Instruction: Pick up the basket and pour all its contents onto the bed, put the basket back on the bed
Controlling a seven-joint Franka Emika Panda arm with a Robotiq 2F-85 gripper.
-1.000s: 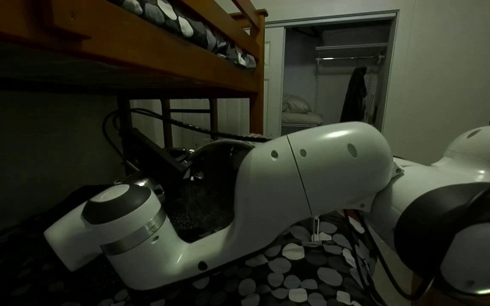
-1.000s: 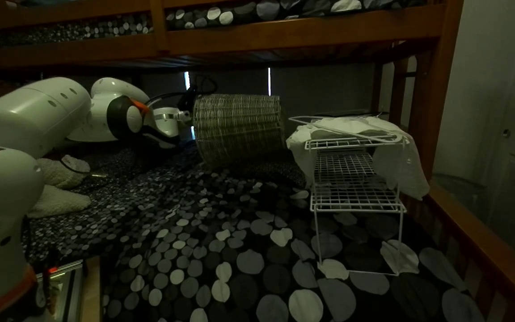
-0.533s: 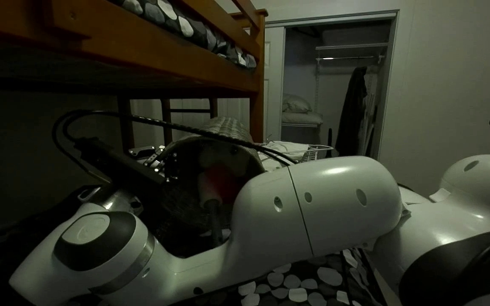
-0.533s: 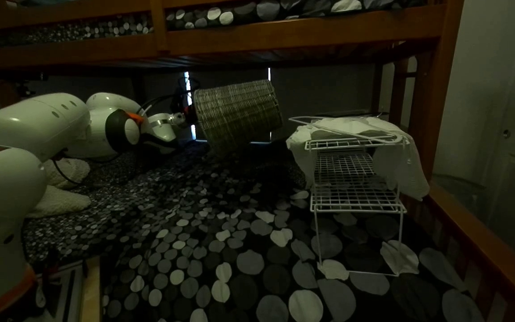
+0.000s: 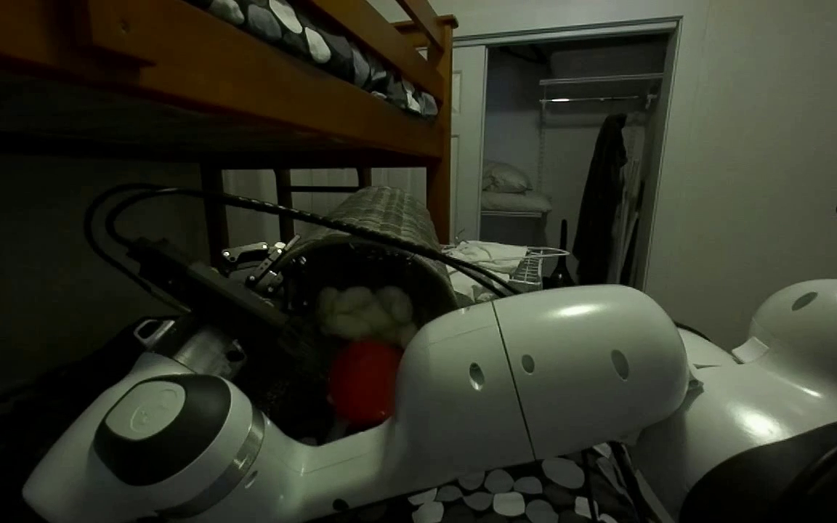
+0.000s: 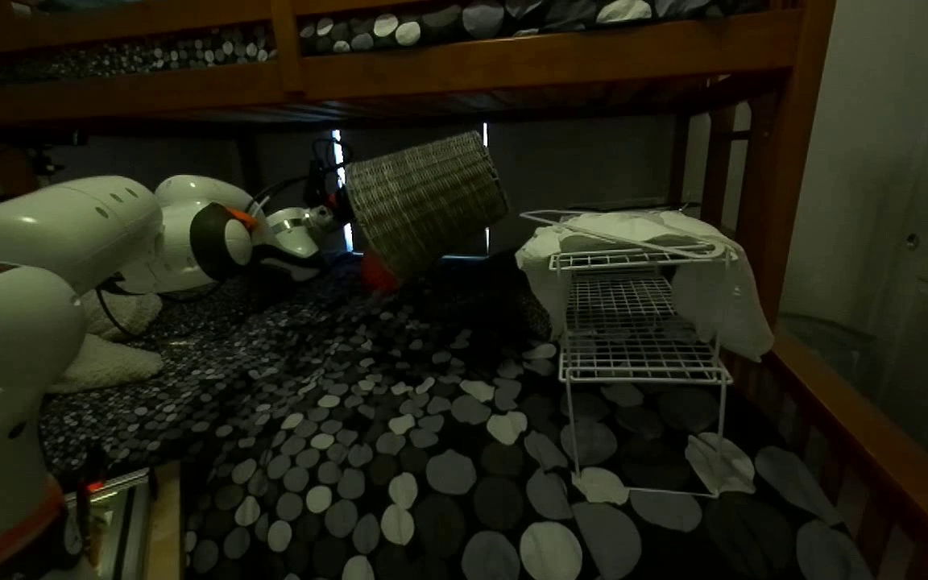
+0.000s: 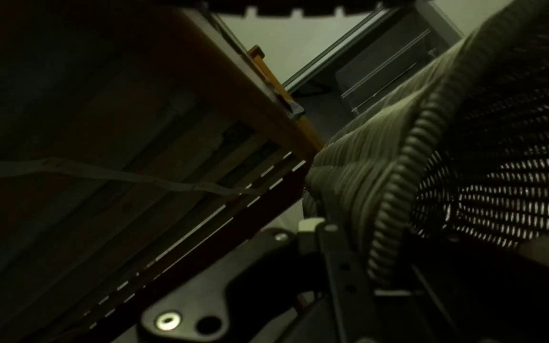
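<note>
Gripping the basket (image 6: 432,197) by its braided rim, I have my pincer (image 7: 379,257) clamped on it, one finger outside the wall and one inside. I hold it over the bed (image 6: 335,435), tilted, base raised and mouth slanting down. In an exterior view, pale lumps (image 5: 364,316) show in the mouth and a red thing (image 5: 365,381) just below them.

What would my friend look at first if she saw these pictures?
Probably the bright red thing by the lower lip of the tipped basket, with a pale, lumpy thing showing in the opening above it. Next, maybe the big white robot arm stretched over the spotty bed, its jaws shut on the basket's rim. The white wire rack, draped with cloth, stands out too, on the bed.
</note>
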